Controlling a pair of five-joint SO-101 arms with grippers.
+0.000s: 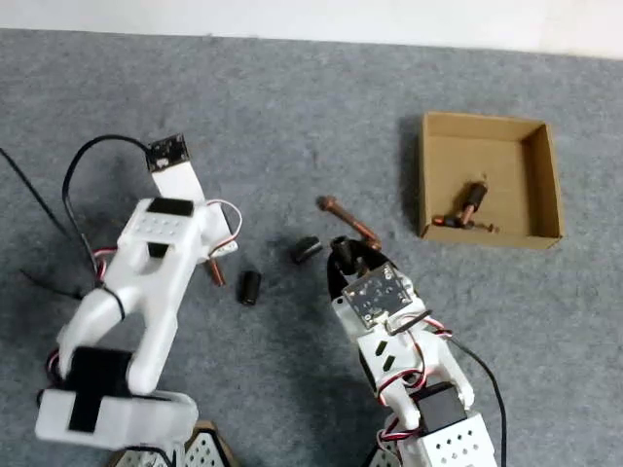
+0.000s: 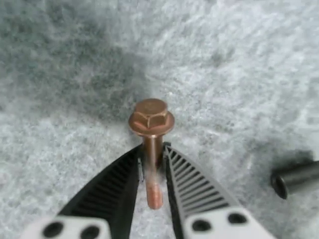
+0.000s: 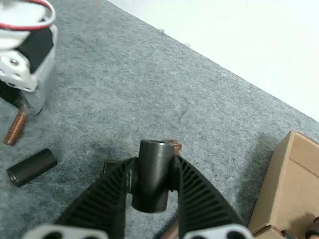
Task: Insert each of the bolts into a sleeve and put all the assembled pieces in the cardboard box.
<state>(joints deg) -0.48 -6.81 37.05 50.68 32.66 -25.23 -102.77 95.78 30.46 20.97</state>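
Fingers (image 2: 115,191) of your left gripper (image 2: 152,149) clamp a bolt (image 2: 151,119) by its shank; your right gripper (image 3: 152,172) grasps a sleeve (image 3: 153,152), bore outward, apart.

High view: bright, even, diffuse light with soft-edged shadows. The cardboard box (image 1: 425,175) drops its shadow on the grey mat (image 1: 292,107) to its left. The right arm (image 1: 389,331) has a dark patch on the same side, so the light comes from the right of that view. The white strip (image 1: 292,15) past the mat is brightest.

Left wrist view: broad soft dark patch on the mat behind the bolt (image 2: 151,119); dull sheen on its head.

Right wrist view: the white surface (image 3: 239,50) is near washed out. The sleeve (image 3: 152,174) has a faint rim highlight and a soft shadow just beside it.
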